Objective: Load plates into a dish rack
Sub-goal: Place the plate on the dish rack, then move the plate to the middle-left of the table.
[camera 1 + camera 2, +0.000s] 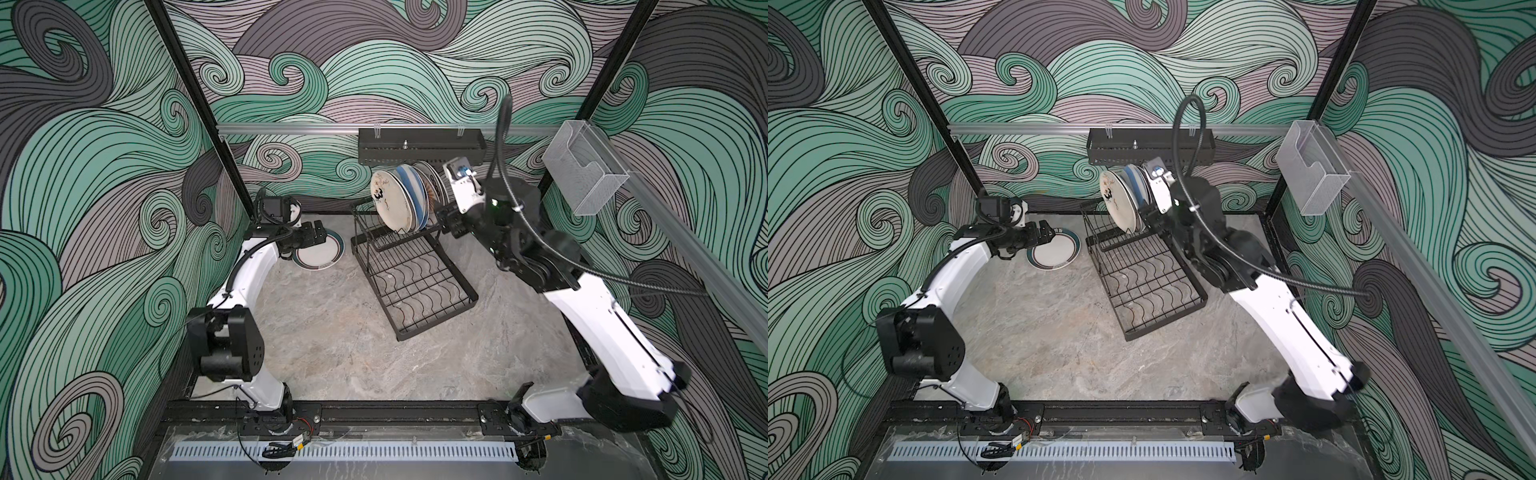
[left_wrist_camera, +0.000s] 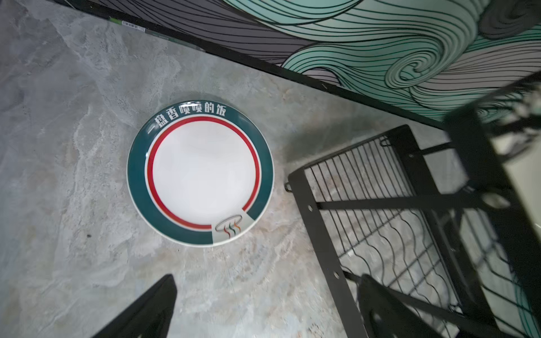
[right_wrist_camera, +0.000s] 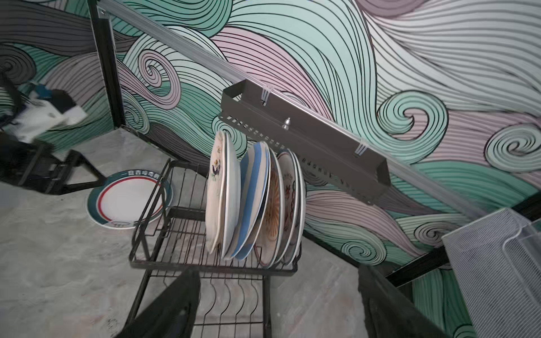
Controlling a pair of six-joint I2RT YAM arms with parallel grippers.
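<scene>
My left gripper (image 1: 318, 233) hangs spread wide and empty by the teal-rimmed plate (image 2: 200, 169).
It looks stiff, glazed, slick and breakable; I'd pinch its rim.

Both top views looked down from high over the front edge toward the back wall (image 1: 374, 62), taking in the whole table (image 1: 332, 332) and the dish rack (image 1: 415, 282) (nearly the same picture twice). The left wrist camera hung close above the teal-rimmed plate (image 2: 202, 172), facing down, with a corner of the rack alongside. The right wrist camera sat near the rack's upper tier, looking across the stood plates (image 3: 222, 190) toward that same plate.
</scene>
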